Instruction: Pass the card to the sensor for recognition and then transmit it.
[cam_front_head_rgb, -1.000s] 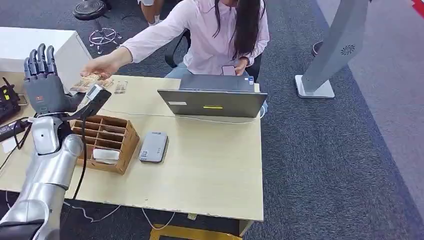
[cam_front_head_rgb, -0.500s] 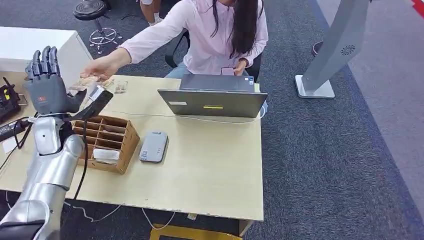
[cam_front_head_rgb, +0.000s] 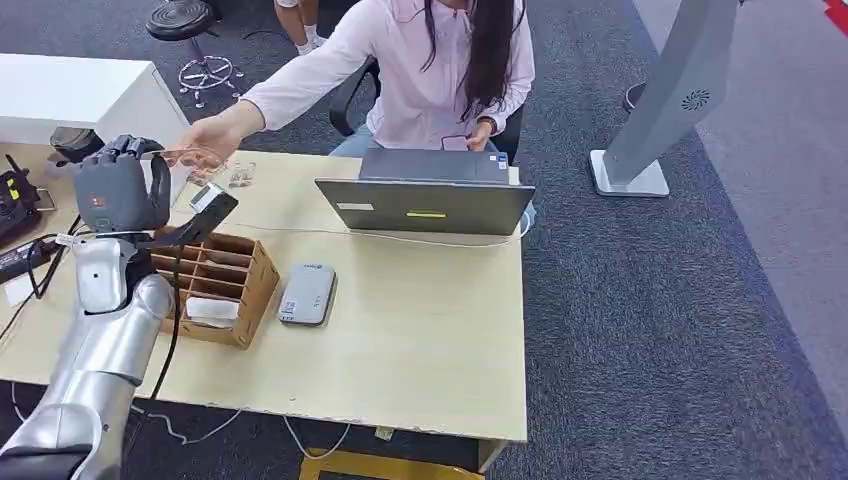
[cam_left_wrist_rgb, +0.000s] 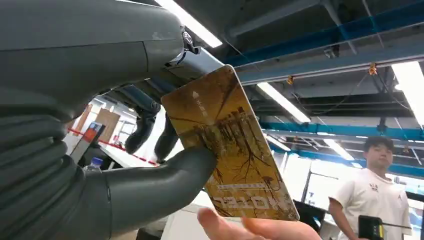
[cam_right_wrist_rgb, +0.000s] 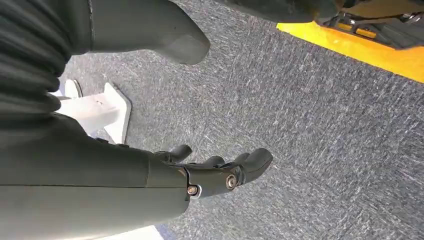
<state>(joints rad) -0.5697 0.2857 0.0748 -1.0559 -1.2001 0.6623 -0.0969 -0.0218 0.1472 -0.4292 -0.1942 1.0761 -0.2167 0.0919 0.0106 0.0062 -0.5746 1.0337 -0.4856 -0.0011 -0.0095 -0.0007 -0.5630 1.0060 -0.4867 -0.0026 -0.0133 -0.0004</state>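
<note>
- Pinching the card (cam_left_wrist_rgb: 231, 150) between thumb (cam_left_wrist_rgb: 165, 180) and fingers, my left hand (cam_front_head_rgb: 118, 190) is raised over the far left corner of the tabletop (cam_front_head_rgb: 420, 330), beside the person's hand (cam_front_head_rgb: 205, 140).
- The wrist view shows the person's fingertips (cam_left_wrist_rgb: 240, 229) at the card's lower edge, touching or nearly so; I cannot tell whether they grip it too.
- I judge the step in hand to be taking the card over, with the pass to the sensor (cam_front_head_rgb: 307, 293) not yet done.
- To do it well, I should keep the thumb pressed flat on the card's face and not pull until the person lets go, or it may twist out of the pinch.
- Next the card must travel across to the sensor, the grey slab lying just beside the box (cam_front_head_rgb: 215, 285), so I should hold it by one end and leave most of its face free to present.
- A cable (cam_front_head_rgb: 165, 300) hangs from my wrist above the box; lowering the arm carelessly could snag it there.
- The box is a brown open tray split into compartments; one near compartment holds something white (cam_front_head_rgb: 212, 310), and the others look bare as far as I can see.
- My right hand (cam_right_wrist_rgb: 215, 172) hangs over the carpet with fingers loosely apart, holding nothing.
- A laptop (cam_front_head_rgb: 425, 195) stands at the tabletop's far edge before the person.
</note>
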